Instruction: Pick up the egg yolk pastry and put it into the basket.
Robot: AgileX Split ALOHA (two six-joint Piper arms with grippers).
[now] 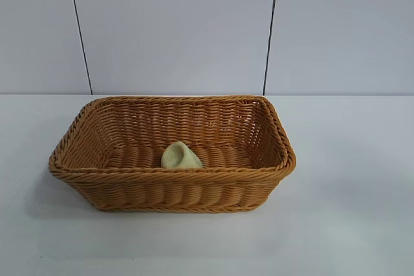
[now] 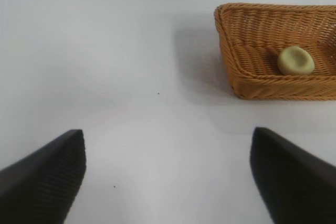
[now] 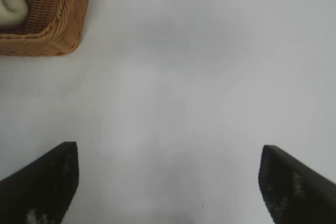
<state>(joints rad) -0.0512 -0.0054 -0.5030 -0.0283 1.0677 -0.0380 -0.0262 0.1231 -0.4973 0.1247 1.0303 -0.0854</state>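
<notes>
The egg yolk pastry (image 1: 180,157), pale cream-yellow with a dented top, lies inside the orange-brown wicker basket (image 1: 90,176) near its front wall. It also shows in the left wrist view (image 2: 295,60) inside the basket (image 2: 236,56), and at the edge of the right wrist view (image 3: 11,7) in the basket (image 3: 65,19). My left gripper (image 2: 168,174) is open and empty over bare table, well away from the basket. My right gripper (image 3: 169,179) is open and empty over bare table, also away from the basket. Neither arm shows in the exterior view.
The basket stands mid-table on a white tabletop (image 1: 349,211). A pale wall with two dark vertical seams (image 1: 270,30) stands behind the table.
</notes>
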